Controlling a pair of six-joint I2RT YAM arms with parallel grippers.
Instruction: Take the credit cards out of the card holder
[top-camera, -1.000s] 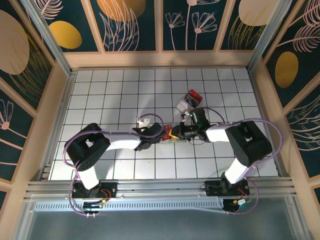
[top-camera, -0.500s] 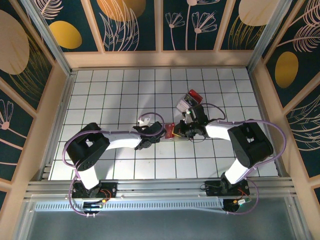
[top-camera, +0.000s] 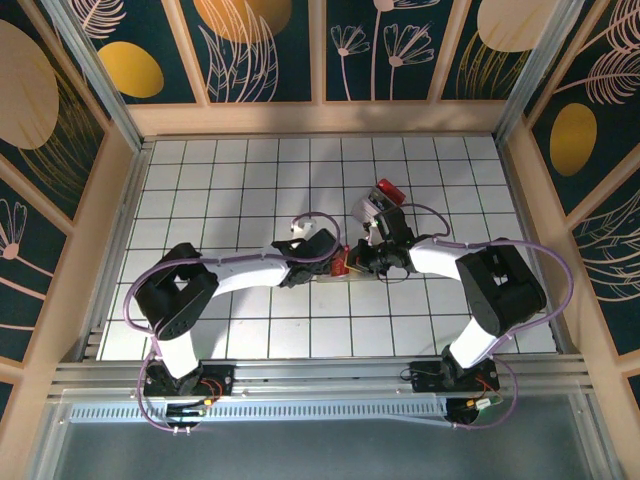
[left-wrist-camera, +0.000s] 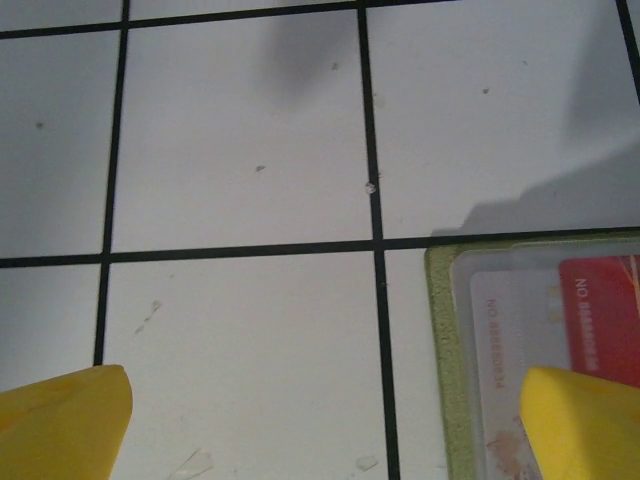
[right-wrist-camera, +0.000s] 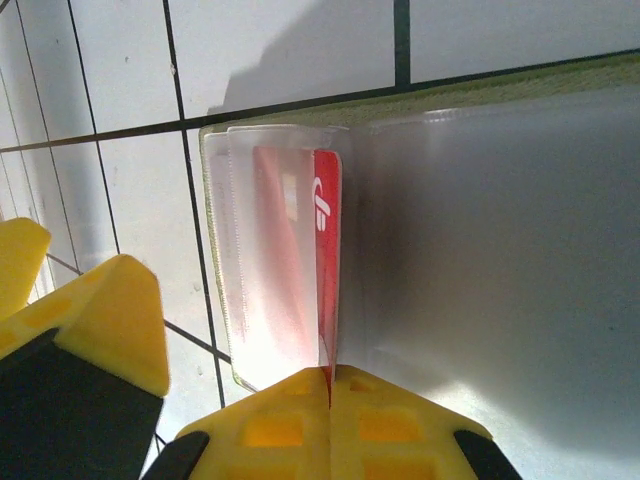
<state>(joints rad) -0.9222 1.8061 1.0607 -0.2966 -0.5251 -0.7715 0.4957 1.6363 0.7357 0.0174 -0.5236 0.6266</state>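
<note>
— Card holder: where is it?
— Open flat at mid-table, between the arms. Right gripper pinches the red card, which runs straight away from it. Left gripper gapes over the holder's left edge.

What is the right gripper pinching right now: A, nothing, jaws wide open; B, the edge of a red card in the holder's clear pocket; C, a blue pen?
B: in the right wrist view the right gripper is shut on the red card in the clear pocket of the card holder.
</note>
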